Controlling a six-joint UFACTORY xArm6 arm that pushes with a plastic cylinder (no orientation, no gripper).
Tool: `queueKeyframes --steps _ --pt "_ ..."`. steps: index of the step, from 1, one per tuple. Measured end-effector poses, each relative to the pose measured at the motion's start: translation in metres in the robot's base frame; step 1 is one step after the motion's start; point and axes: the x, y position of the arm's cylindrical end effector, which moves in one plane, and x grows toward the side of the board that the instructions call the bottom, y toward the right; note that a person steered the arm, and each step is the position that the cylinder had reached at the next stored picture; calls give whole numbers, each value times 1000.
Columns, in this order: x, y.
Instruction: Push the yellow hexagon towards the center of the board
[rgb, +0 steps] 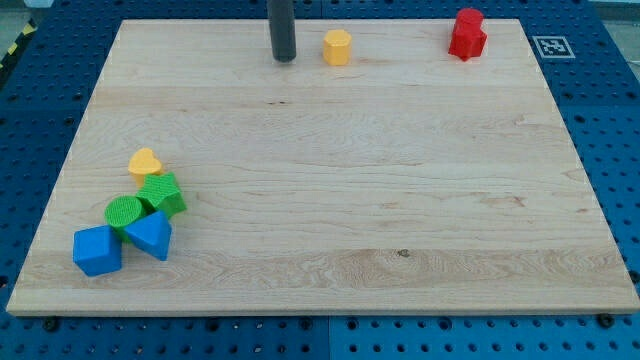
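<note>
Wood-grain board (400, 200) (pale, smooth) carries the yellow hexagon (338, 47) near the view's top; my tip (285, 58), a bare dark rod holding nothing, stands just left of it, upper part cropped.

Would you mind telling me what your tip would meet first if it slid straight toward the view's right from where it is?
Most likely the yellow hexagon, just right of my tip with a small gap.

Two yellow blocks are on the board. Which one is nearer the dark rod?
The yellow hexagon at the view's top, just right of my tip. The yellow heart sits far off beside the green and blue cluster.
</note>
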Motion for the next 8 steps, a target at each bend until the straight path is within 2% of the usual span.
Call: queueKeyframes --steps 1,2,5,7,8 --pt "-48 25" --pt "-55 58" --pt "22 64" --pt "32 122" --pt "48 124"
